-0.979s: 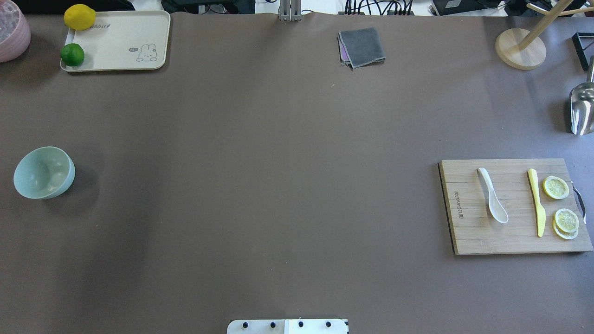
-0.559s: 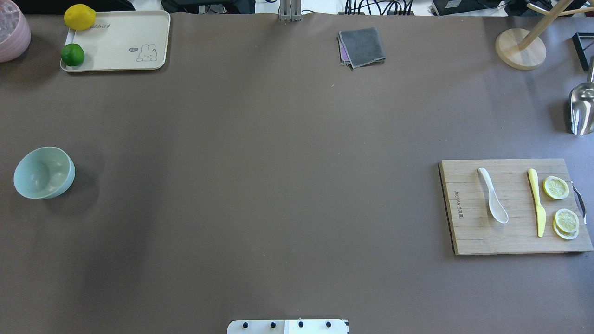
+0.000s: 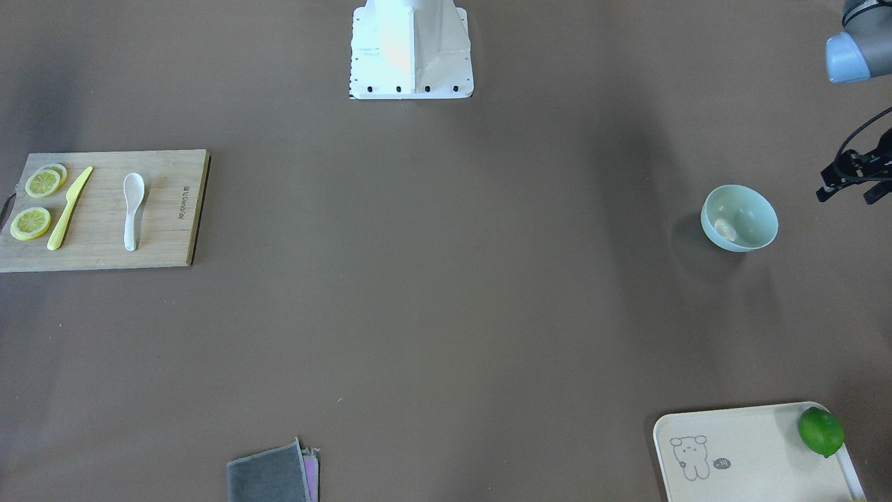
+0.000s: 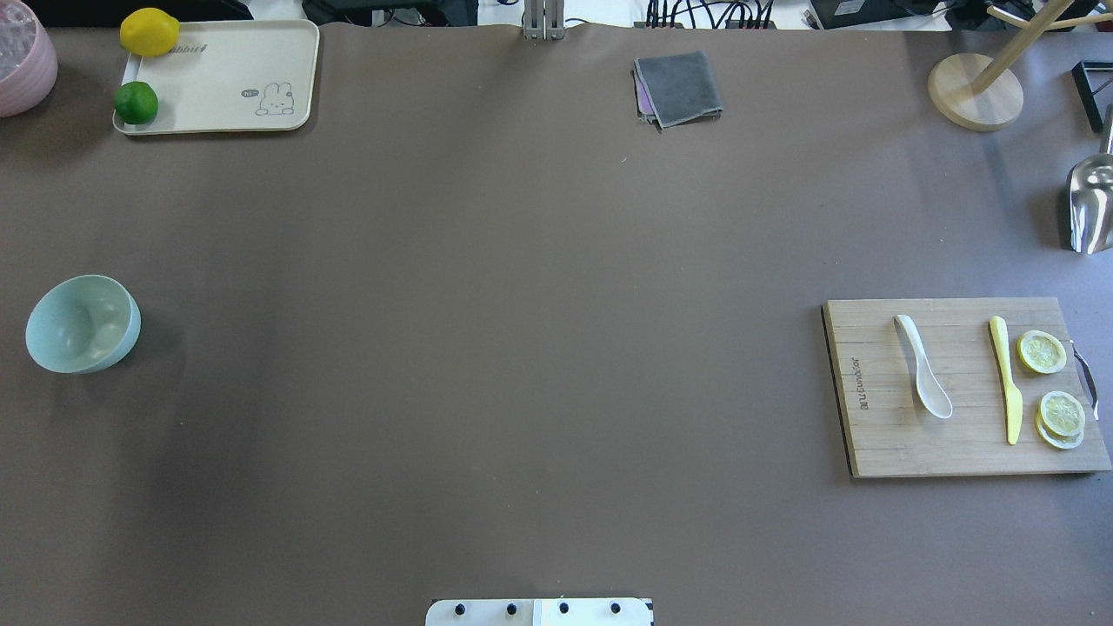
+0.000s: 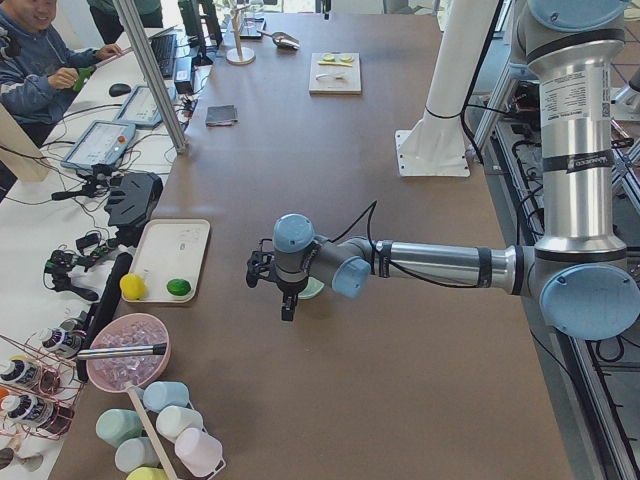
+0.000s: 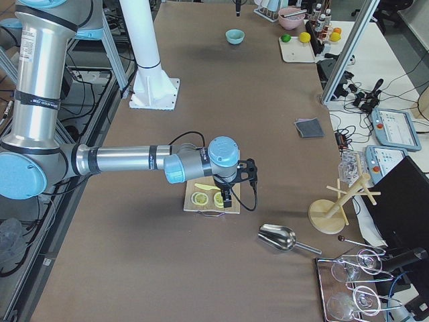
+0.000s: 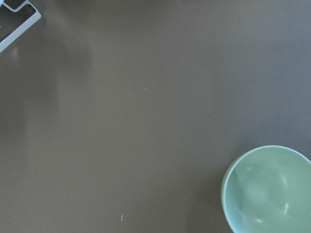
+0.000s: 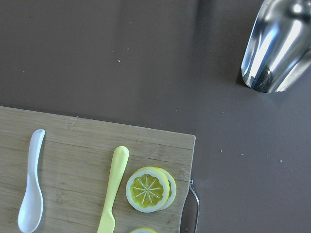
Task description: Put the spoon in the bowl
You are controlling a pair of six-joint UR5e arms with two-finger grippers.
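The white spoon [image 4: 922, 378] lies flat on a wooden cutting board [image 4: 878, 443] at the table's right, scoop toward the robot. It also shows in the right wrist view [image 8: 31, 189] and the front view [image 3: 131, 209]. The mint-green bowl [image 4: 83, 323] stands empty at the far left, also in the left wrist view [image 7: 267, 191]. My left gripper [image 3: 848, 194] hovers beside the bowl, over the table, fingers apart and empty. My right gripper [image 6: 228, 193] hovers over the board's outer end; it is open.
A yellow knife [image 4: 1004, 378] and lemon slices [image 4: 1043, 352] lie on the board beside the spoon. A metal scoop [image 4: 1091, 204], a wooden stand [image 4: 974, 91], a grey cloth [image 4: 678, 87] and a tray [image 4: 226, 96] with lemon and lime stand along the far side.
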